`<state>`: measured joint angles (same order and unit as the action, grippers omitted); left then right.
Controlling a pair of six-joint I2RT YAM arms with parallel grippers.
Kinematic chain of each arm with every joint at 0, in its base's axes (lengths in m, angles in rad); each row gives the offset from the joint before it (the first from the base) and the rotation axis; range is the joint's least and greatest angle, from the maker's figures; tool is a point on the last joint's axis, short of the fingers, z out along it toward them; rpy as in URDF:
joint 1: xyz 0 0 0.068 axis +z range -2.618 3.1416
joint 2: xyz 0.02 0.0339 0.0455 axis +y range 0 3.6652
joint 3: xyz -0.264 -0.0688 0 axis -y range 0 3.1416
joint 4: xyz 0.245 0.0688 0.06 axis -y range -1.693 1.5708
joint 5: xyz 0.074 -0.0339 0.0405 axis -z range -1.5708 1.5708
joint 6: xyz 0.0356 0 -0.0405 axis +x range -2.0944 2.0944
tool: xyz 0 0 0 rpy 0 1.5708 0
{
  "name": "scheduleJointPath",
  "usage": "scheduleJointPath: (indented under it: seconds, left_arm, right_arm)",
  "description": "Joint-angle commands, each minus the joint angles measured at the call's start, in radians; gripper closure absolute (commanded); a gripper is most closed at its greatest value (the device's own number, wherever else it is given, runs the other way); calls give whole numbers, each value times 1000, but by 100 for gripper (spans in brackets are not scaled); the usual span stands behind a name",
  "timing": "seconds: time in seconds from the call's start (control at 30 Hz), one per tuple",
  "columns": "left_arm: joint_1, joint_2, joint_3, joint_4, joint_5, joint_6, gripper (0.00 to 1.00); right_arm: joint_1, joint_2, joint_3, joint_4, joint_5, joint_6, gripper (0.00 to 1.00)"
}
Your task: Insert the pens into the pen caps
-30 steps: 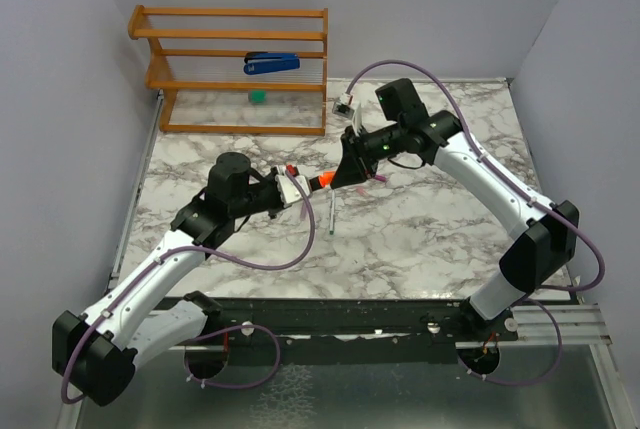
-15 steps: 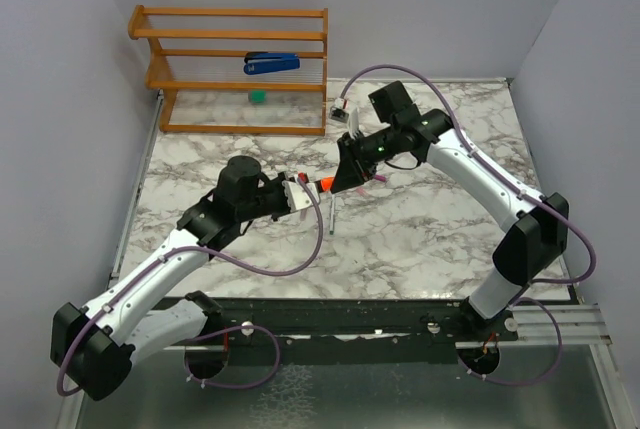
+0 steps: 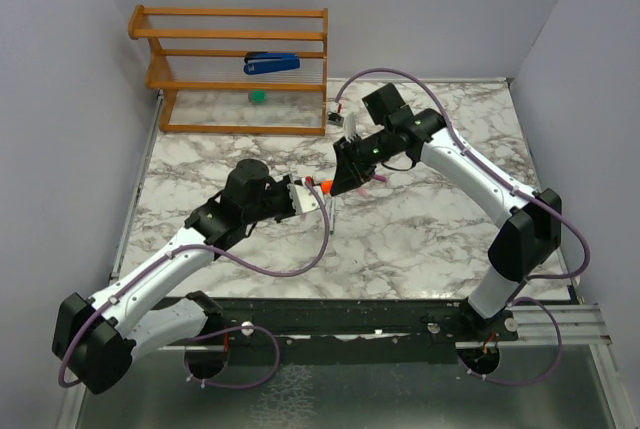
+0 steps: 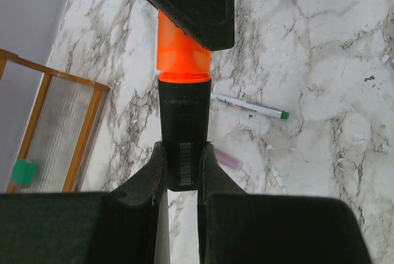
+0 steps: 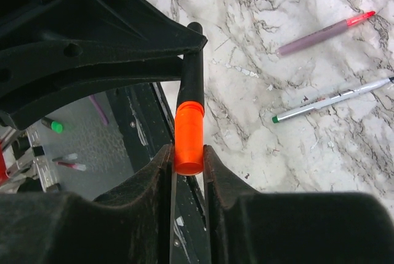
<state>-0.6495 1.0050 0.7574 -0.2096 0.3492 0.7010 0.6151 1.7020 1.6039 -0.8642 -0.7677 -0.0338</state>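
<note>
step: seating black marker [image 4: 183,130] in orange cap [image 5: 188,138] above the table | left gripper [image 4: 182,172] clamped on marker | right gripper [image 5: 188,168] clamped on cap | advice: keep both coaxial, press straight together, no twisting off-axis

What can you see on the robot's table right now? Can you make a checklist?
Surface: marble table, pens lying loose.
Job's things: black marker meets orange cap; silver pen and pink pen lie apart, uncapped.
Clutter: blue stapler and green object on wooden rack.
Grippers: left gripper shut on marker; right gripper shut on cap.
Cables: purple cables loop by both arms.
Surroundings: plain walls.
</note>
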Motion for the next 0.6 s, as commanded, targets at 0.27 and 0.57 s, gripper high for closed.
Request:
scheduleJointPath:
  seconds: [0.27,0.57]
  left_arm:
    - [-20,15,-65,199,32,-37,100]
    - [-20,58,-76,206,46,-43,100]
  right_arm:
    - [29,3,87,-8,41,31,51]
    - [30,-28,104,-19,151,31,23]
